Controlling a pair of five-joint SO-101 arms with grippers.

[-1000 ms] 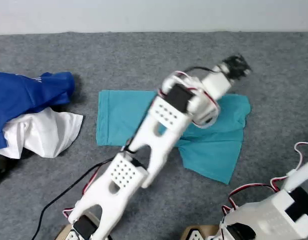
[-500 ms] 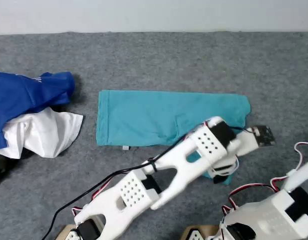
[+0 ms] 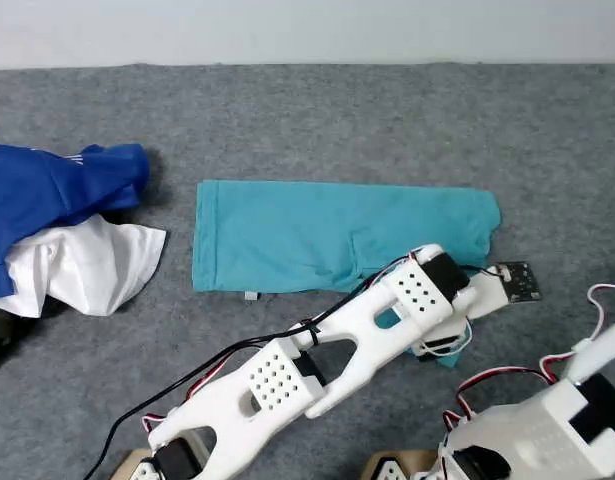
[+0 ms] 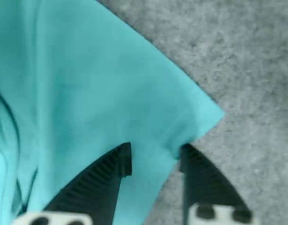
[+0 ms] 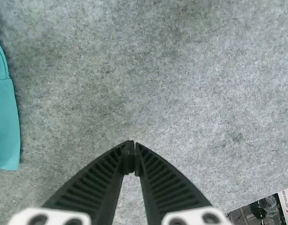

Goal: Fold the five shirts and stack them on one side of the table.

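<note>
Teal shirt (image 3: 317,235) lay centrally, folded into a strip except one flap; your left claw (image 4: 155,150) stood open astride its corner; your right claw (image 5: 131,145) sat closed over carpet (image 5: 181,70); blue shirt (image 3: 47,185) and white shirt (image 3: 87,265) waited heaped; nothing stacked.

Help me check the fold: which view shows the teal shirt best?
The high view: the teal shirt shows nearly whole, one corner under the left arm. The left wrist view shows that corner at the left gripper; the right wrist view, an edge sliver.

arms (image 3: 277,380) white, perforated shells | servos (image 3: 445,272) black | cables (image 3: 137,385) black, red-white | pincer fingers (image 5: 102,183) black, ribbed
</note>
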